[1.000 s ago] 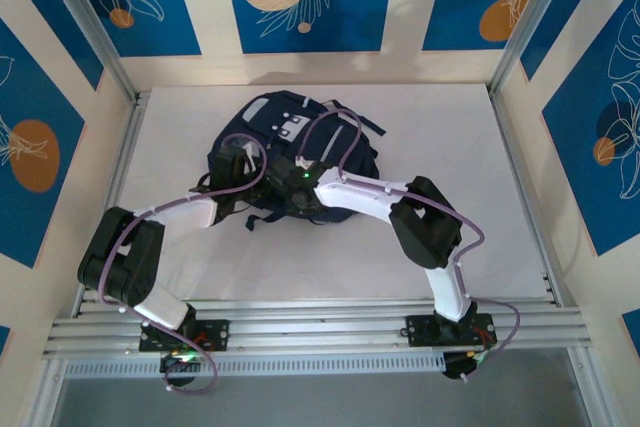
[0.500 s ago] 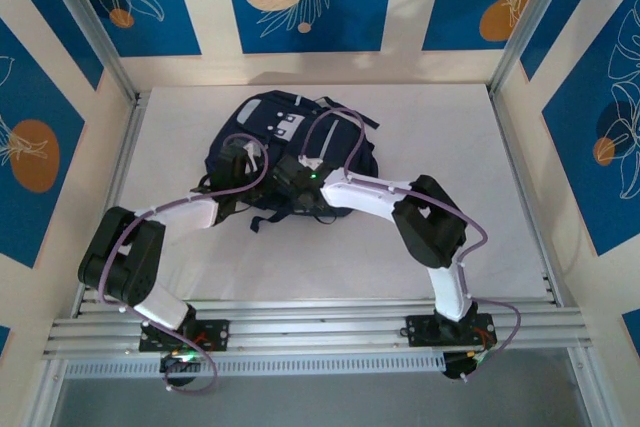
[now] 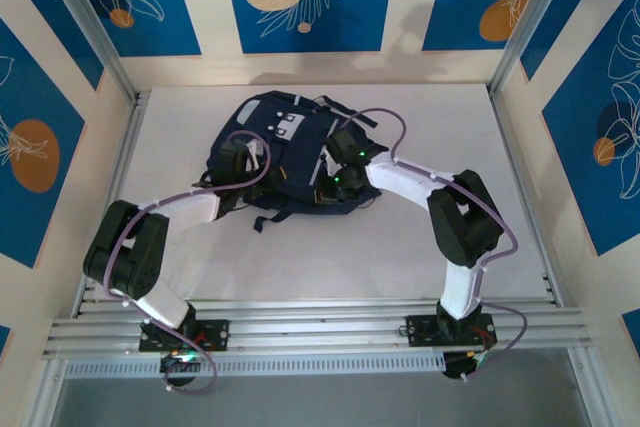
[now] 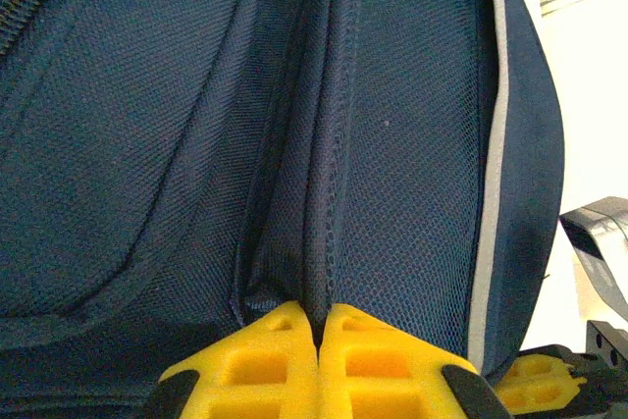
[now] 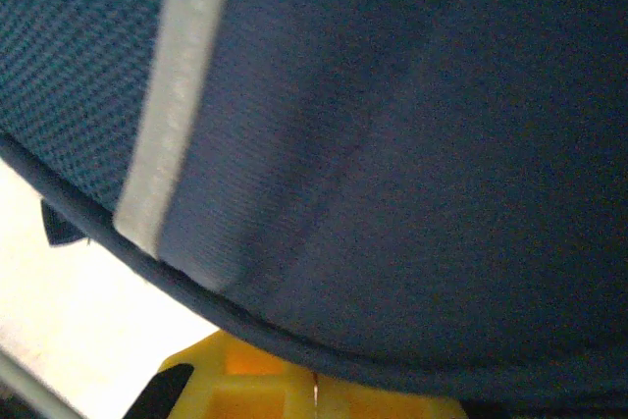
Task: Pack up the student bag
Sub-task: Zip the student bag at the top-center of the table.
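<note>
student bag (image 4: 147, 144) matt cloth, pads (image 4: 265, 365) yel. plastic

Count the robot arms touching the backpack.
2. The left arm reaches the student bag's left side, its fingers pinching a fabric fold. The right arm reaches its near right edge, fingers shut at the rim.

You've got a white table (image 3: 300, 257) taking up the middle of the top view, walled in on three sides. One thing lies on it: the bag (image 3: 275, 112), flat, up in the centre-left of the frame, nearer the back wall than the near edge. Bare tabletop surrounds the bag. It also shows at the right of the left wrist view (image 4: 599, 95) and at the lower left of the right wrist view (image 5: 78, 321).
</note>
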Motion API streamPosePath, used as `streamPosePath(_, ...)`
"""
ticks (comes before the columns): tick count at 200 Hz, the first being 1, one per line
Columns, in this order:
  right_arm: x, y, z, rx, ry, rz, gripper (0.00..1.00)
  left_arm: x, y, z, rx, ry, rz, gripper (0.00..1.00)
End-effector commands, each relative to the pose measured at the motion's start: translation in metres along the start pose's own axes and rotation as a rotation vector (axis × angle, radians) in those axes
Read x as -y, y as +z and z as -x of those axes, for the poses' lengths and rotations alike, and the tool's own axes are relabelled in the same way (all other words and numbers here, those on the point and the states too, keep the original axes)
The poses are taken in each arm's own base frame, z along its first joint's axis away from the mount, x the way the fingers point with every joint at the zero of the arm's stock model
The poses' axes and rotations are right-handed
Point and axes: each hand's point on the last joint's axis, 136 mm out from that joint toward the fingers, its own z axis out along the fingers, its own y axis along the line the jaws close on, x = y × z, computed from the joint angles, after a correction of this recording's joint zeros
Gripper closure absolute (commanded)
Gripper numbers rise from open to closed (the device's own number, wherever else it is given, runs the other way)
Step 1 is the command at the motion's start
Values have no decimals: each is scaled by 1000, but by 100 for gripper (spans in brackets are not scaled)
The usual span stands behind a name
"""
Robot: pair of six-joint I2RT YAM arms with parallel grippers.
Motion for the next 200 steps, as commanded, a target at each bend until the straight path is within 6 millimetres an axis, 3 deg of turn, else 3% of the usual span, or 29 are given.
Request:
streamPosePath(1, -9, -23, -18, -83, -51, 86, 100, -2, -1, 13, 15, 41, 20, 100)
streamPosePath(22, 10, -34, -19, -93, -118, -48, 100, -3, -2, 14, 12, 48, 33, 100)
streamPosePath(55, 60, -44, -12, -63, -199, -331, 100, -2, -3, 17, 12, 54, 45, 100)
streamPosePath(115, 126, -68, 34, 38, -405, -872, 100, -3, -10, 21, 5, 84, 81, 100)
streamPosePath(134, 135, -69, 52, 61, -537, -1042, 100, -4, -9, 20, -1, 79, 84, 100)
streamPosePath(147, 130, -60, 57, 67, -577, -1053, 100, -3, -9, 19, -13, 64, 75, 100)
streamPosePath(186, 91, -34, 54, 140, -561, -871, 100, 10, -18, 7, -57, -32, 23, 44)
streamPosePath(200, 79, -26, 50, 142, -530, -779, 100, 18, -21, -3, -72, -72, -5, 34)
